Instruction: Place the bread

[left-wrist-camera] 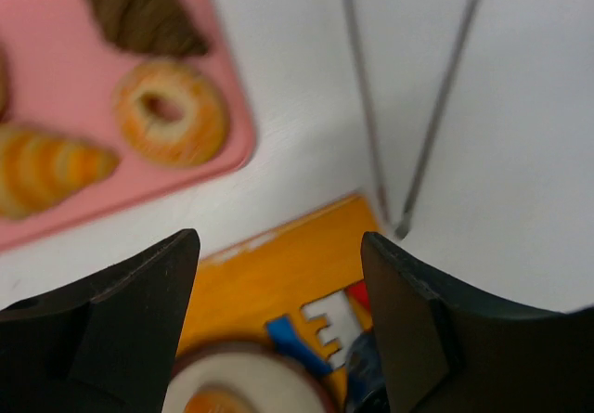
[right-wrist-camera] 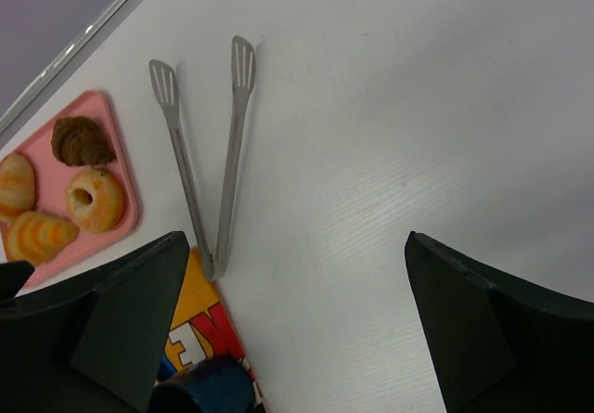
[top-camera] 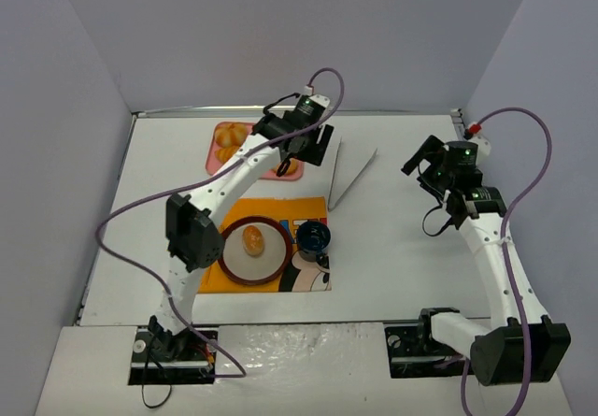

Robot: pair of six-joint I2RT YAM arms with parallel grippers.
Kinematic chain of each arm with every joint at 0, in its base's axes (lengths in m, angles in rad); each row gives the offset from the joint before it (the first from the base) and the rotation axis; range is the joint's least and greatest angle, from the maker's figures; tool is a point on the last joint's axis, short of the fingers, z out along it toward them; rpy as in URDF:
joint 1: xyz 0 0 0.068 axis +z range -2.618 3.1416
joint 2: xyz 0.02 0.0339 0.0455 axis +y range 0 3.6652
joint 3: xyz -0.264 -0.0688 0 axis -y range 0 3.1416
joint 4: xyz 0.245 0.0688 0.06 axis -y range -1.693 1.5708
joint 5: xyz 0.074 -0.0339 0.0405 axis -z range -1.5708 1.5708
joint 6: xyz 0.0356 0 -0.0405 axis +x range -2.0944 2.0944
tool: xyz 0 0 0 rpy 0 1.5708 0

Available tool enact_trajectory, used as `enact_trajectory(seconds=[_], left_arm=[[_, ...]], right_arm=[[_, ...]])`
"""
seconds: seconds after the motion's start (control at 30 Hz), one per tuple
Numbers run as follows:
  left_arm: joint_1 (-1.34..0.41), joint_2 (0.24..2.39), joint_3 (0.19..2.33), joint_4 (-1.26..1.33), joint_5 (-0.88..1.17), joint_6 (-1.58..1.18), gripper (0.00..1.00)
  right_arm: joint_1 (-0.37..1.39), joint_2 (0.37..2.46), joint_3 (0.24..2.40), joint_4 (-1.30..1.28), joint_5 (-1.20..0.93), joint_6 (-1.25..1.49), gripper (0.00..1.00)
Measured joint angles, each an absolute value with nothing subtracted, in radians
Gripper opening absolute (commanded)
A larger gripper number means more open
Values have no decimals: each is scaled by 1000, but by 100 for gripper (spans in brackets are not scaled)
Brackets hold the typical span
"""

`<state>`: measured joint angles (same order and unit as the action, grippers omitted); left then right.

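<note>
The black left fingers (left-wrist-camera: pixel 130 329) stand apart with a clear gap, and nothing is between them. They touch nothing. They hang by the right edge of a flat pink plastic tray (left-wrist-camera: pixel 56 70). On that tray, ahead of the left fingers, lie a dark brown chocolate croissant (left-wrist-camera: pixel 139 9), a round orange ring doughnut (left-wrist-camera: pixel 172 111) and a croissant with yellow and orange stripes (left-wrist-camera: pixel 51 167). Behind the left fingers, closer to the arm bases, is an orange paper mat with a cartoon on it (left-wrist-camera: pixel 278 283). On the mat sits a round white plate with a brown rim (top-camera: pixel 223 251). The bread (top-camera: pixel 253 240), a small golden oval bun, lies in the middle of that plate, well apart from both sets of fingers. A dark blue cup (top-camera: pixel 313 238) stands on the mat just beside the plate, on its right side. I cannot tell what is in the cup. The black right fingers (right-wrist-camera: pixel 121 311) are spread very wide and hold nothing. They hang in the air above the white surface (top-camera: pixel 392 248), well to the right of the left fingers. Between the two sets of fingers lie thin silver metal tongs (right-wrist-camera: pixel 223 153), flat on the surface and open in a V shape. The joined end of the tongs is just beside a far corner of the orange mat.
</note>
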<state>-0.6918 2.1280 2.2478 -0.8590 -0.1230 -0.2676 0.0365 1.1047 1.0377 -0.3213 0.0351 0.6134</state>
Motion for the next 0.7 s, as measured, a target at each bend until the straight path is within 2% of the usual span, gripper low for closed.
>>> enact_trajectory(seconds=[0.13,0.23,0.37,0.5,0.7], left_arm=[[-657,1826,1855,-872,-265,-297,72],[-600,1636,1662,-885,-315,-318,77],[-544,1478,1552,-875,-365,-338,97],[-543,1375,1482,-893,-384,-346,97],[-540,1358,1474,-903,-397,-354,97]], right_arm=[[196,1180,1106,-314,47,587,100],[297,1249,1158,-303,68,569,100],[368,1304,1191,-301,95,548,100],[421,1338,1213,-302,138,530,100],[464,1359,1239,-303,153,513,100]])
